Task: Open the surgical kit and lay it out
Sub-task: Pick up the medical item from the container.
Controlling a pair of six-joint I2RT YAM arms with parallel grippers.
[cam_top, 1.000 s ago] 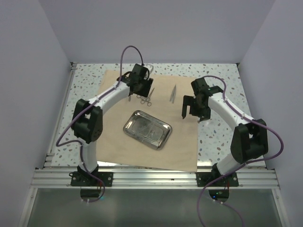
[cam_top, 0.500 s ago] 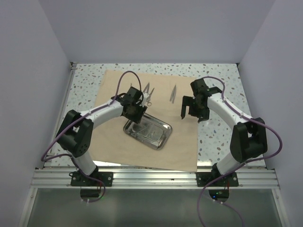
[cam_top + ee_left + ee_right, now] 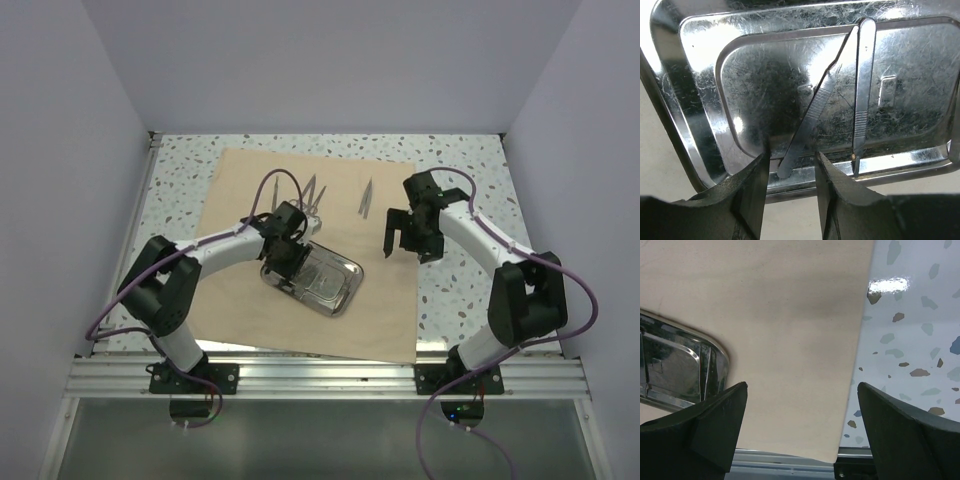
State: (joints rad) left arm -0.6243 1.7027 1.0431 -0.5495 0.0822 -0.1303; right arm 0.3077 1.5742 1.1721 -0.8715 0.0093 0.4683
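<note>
The tan wrap sheet (image 3: pixel 235 205) lies flat on the table. The shiny steel tray (image 3: pixel 345 290) sits on it near the middle. In the left wrist view the tray (image 3: pixel 670 100) holds two thin metal instruments, one slanted (image 3: pixel 815 110) and one straight (image 3: pixel 862 90). My left gripper (image 3: pixel 285 255) is open at the tray's left end, its fingers (image 3: pixel 752 190) either side of the slanted instrument's tip without touching it. Scissors and forceps (image 3: pixel 308 192) and tweezers (image 3: pixel 366 198) lie on the wrap behind the tray. My right gripper (image 3: pixel 405 232) is wide open and empty above the wrap (image 3: pixel 790 315).
The speckled tabletop (image 3: pixel 180 160) shows around the wrap, and right of its edge in the right wrist view (image 3: pixel 910 340). The tray's corner (image 3: pixel 715 357) shows at the left there. Walls enclose the table on three sides. A metal rail (image 3: pixel 320 378) runs along the front.
My left arm has swung from the scissors and forceps at the back of the wrap forward to the tray's left end and lowered over it. The right arm has barely moved.
</note>
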